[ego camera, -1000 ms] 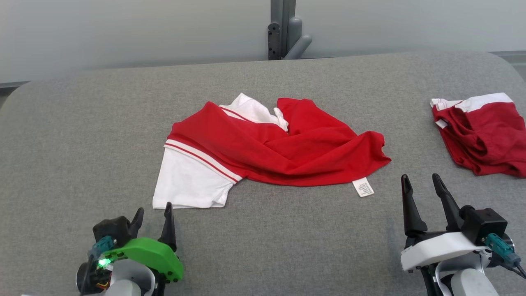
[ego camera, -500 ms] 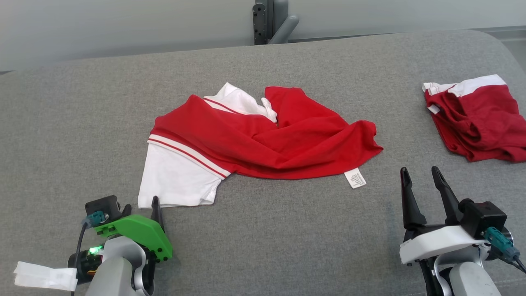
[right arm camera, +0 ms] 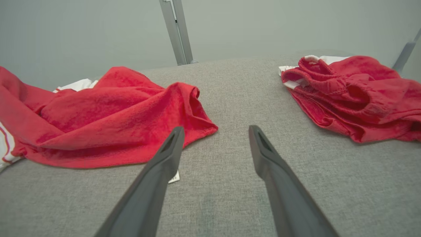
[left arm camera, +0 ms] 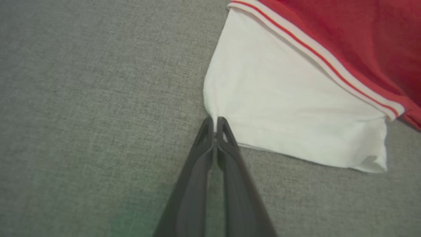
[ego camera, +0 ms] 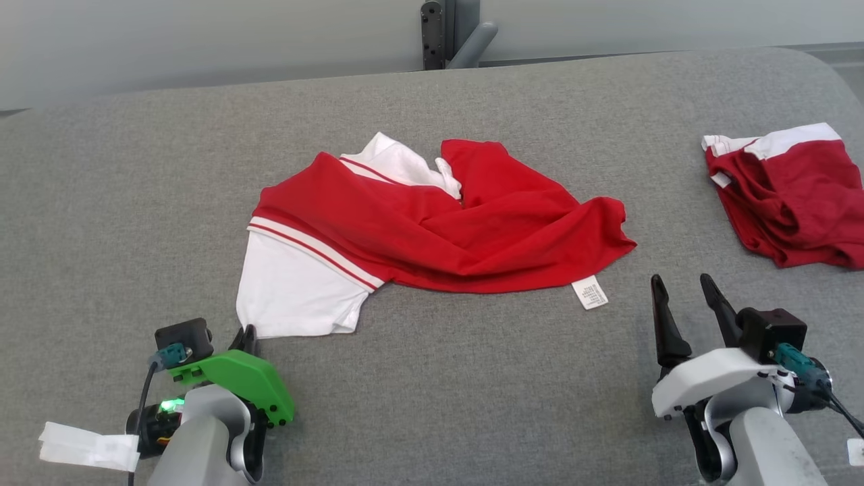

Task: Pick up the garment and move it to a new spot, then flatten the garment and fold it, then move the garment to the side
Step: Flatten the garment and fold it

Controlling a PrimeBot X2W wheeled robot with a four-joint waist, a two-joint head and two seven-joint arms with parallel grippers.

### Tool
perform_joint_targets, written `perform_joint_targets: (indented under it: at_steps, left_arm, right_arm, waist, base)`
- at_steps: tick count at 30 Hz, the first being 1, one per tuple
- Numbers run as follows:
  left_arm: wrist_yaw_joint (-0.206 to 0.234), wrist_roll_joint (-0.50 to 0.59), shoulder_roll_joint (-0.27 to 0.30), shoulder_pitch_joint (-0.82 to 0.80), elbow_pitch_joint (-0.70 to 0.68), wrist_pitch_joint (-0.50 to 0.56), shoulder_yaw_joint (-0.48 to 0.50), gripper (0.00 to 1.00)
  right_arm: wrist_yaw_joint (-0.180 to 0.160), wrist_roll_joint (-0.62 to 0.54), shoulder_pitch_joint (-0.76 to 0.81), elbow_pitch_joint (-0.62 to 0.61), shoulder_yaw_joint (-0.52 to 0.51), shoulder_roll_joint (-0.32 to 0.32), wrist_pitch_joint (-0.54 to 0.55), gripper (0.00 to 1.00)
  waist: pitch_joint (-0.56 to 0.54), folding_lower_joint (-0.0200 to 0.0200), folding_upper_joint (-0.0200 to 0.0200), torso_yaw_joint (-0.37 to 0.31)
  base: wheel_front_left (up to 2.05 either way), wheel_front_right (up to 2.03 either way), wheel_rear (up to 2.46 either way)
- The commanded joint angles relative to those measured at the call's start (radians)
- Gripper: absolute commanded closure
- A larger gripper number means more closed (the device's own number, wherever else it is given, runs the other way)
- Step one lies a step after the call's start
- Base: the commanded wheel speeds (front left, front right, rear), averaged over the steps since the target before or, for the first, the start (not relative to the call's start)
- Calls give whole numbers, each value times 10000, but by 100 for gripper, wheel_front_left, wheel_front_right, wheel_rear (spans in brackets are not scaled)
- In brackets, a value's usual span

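Left wrist view: left tool (left arm camera: 214,121), open a second ago, now pinches the white sleeve corner of the garment (left arm camera: 296,108), which lies crumpled at the middle of the bench (ego camera: 472,405); right tool (ego camera: 680,282) gapes empty. Lifting can likely begin.

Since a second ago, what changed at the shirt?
The left hand came down onto the white sleeve corner of the shirt and shut on it. The right hand stayed open, off the cloth; the shirt and the other garment at the right lie as before.
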Motion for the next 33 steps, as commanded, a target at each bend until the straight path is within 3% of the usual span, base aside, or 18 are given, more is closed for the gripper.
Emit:
perform_joint_targets:
  at_steps: [1, 12, 28, 30, 32, 33]
  left_arm:
    - [-71, -14, -23, -92, 133, -75, -67, 100]
    - [-407, -487, -73, -502, 169, -1208, -754, 100]
    - [42, -1225, -72, -166, -956, -1590, -1991, 100]
    - [98, -1261, -72, -130, -1060, -1619, -2020, 100]
    - [127, -1303, -73, -85, -1188, -1659, -2019, 100]
    - [128, -1309, -73, -73, -1235, -1684, -2010, 100]
  right_arm:
    - [-6, -108, -296, 258, -69, -11, 26, 0]
    - [-6, -476, -2496, 3774, -1043, -148, 19, 0]
    - [-4, -453, -4836, 7446, -963, -476, 207, 0]
    - [-3, -365, -4970, 7645, -873, -454, 177, 64]
    - [-4, -160, -5146, 7801, -725, -414, 104, 100]
    - [-4, -59, -5190, 7828, -675, -408, 67, 100]
  waist:
    - [30, 0, 33, 87]
    - [269, 0, 33, 806]
    - [751, 0, 33, 1434]
    - [756, 0, 33, 1415]
    - [732, 0, 33, 1359]
    - [721, 0, 33, 1330]
  base:
    - [0, 0, 0]
    - [0, 0, 0]
    - [0, 0, 0]
    - [0, 0, 0]
    - [0, 0, 0]
    - [0, 0, 0]
